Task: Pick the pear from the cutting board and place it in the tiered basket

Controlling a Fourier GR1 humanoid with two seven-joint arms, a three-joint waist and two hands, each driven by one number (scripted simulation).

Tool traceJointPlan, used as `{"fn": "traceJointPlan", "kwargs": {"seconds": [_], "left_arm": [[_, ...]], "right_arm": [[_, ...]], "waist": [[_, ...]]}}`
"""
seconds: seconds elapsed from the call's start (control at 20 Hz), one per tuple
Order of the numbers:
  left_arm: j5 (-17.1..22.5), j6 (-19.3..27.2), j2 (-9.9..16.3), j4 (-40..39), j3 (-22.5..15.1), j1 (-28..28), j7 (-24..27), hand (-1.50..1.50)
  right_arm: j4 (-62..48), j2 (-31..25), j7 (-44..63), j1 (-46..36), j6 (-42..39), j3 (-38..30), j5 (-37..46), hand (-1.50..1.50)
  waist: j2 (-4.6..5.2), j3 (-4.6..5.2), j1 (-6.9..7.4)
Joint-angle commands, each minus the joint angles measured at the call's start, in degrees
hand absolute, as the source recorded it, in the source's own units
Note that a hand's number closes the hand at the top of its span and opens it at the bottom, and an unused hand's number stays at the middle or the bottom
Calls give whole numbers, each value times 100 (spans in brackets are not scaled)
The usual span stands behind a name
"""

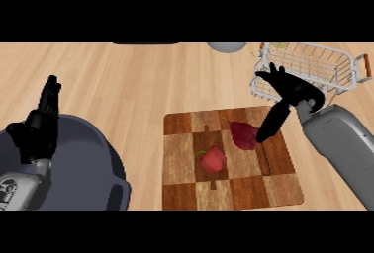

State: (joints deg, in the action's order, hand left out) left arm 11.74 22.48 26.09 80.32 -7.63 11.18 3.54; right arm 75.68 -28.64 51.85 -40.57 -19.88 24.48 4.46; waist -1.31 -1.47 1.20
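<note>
No writing shows anywhere. The pear [244, 135] lies on the cutting board [229, 159], just left of the open right hand's [291, 90] lowered thumb. The wire basket [312, 65] stands behind. The left hand [38, 129] rests open, far left.

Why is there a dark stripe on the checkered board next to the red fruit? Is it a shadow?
Head view: the stripe on the cutting board looks like part of the board's own pattern below the right hand, beside the darker red fruit; no strong glare on the counter.
</note>
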Motion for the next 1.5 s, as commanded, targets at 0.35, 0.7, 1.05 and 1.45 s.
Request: {"fn": "traceJointPlan", "kwargs": {"seconds": [0.35, 0.7, 1.05, 1.45], "left_arm": [[79, -407, -675, -384, -692, -809, -391, 0], [0, -275, -866, -371, -603, -799, -425, 0], [-74, -406, -797, -447, -473, -753, -428, 0], [-117, -437, -929, -362, -398, -926, -369, 0]], "right_arm": [[-455, 525, 469, -49, -356, 503, 16, -150], [-910, 680, 472, -81, -436, 682, -54, -150], [-1275, 772, 390, -276, -568, 708, -133, -150], [-1540, 773, 408, -325, -727, 658, -366, -150]], "waist": [[221, 164, 78], [214, 158, 26], [225, 158, -8], [182, 162, -77]]}}
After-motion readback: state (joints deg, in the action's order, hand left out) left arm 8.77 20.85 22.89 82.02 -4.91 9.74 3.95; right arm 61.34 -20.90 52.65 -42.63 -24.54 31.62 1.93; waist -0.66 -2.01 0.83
